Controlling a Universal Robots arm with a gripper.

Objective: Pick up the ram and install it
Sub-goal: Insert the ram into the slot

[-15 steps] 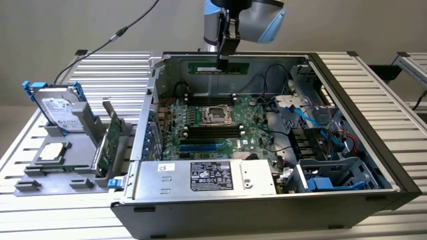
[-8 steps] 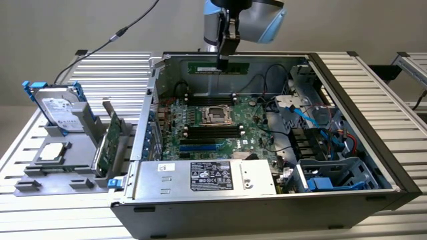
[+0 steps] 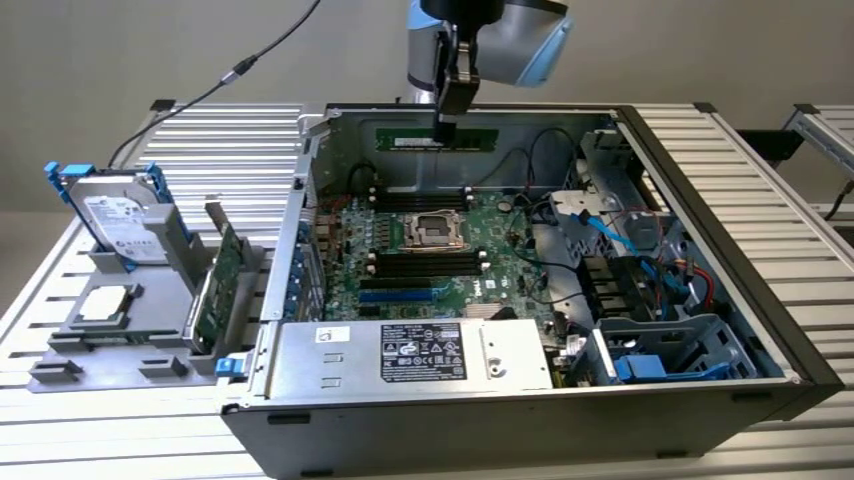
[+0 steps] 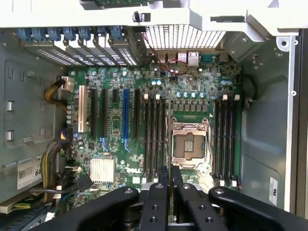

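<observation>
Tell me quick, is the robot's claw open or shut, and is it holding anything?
Gripper: closed, holding the ram above the open computer case.

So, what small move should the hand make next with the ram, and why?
Probably a slight sideways shift toward the nearest black plastic memory slot. The hand grips the slim green ram stick above the green motherboard, and its edge seems to lie just beside that slot, not over it.
</observation>
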